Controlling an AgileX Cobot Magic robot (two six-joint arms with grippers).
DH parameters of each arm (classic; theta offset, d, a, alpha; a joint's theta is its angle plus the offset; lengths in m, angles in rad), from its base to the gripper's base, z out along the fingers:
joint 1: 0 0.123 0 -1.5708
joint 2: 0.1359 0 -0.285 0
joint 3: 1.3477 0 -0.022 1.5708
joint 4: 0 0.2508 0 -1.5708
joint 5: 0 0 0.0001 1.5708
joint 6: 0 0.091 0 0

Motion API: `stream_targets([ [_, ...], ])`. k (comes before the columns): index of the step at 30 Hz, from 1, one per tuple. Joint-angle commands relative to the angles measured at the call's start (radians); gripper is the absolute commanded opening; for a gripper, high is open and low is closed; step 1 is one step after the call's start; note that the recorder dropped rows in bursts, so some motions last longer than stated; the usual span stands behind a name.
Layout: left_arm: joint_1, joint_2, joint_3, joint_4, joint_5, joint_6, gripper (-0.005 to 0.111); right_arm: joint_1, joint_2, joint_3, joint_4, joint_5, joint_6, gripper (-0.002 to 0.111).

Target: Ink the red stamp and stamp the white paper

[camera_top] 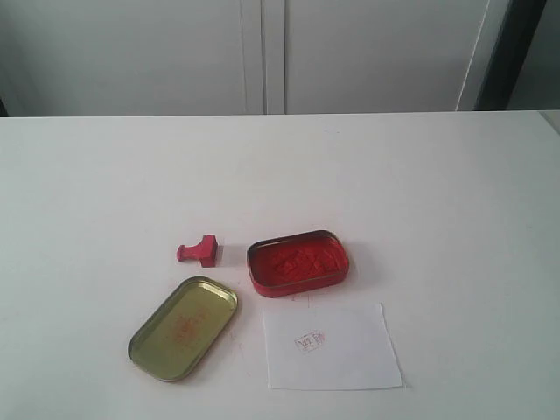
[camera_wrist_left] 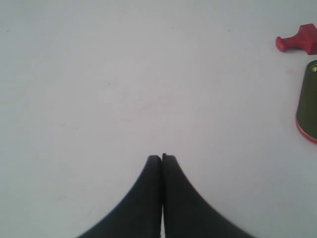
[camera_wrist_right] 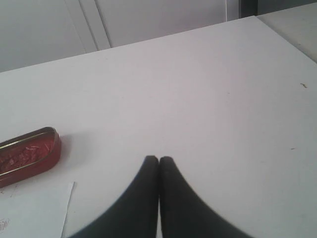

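The red stamp [camera_top: 199, 251] lies on its side on the white table, left of the open red tin of ink [camera_top: 298, 262]; in the left wrist view the red stamp [camera_wrist_left: 298, 41] shows at the frame's edge. The white paper [camera_top: 331, 346] lies flat in front of the tin and bears a small red print [camera_top: 310, 340]; a corner of the paper [camera_wrist_right: 34, 210] shows in the right wrist view beside the tin [camera_wrist_right: 27, 154]. My left gripper [camera_wrist_left: 162, 157] is shut and empty over bare table. My right gripper [camera_wrist_right: 159, 159] is shut and empty too. Neither gripper appears in the exterior view.
The gold tin lid [camera_top: 183, 327] lies open side up at the front left, its edge [camera_wrist_left: 308, 104] visible in the left wrist view. The table's back edge [camera_top: 280, 115] meets a white wall. The table's right corner [camera_wrist_right: 257, 18] shows in the right wrist view.
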Motion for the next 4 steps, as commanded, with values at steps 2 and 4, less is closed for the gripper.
stream_targets([
  [2,0.001,-0.003,0.010,0.000,0.016,-0.006,0.000,-0.003,-0.006,0.005,-0.008,-0.016,0.001,0.000],
  [4,0.001,-0.003,0.010,0.000,0.016,-0.006,0.000,-0.003,-0.006,0.005,-0.008,-0.016,0.001,0.000],
])
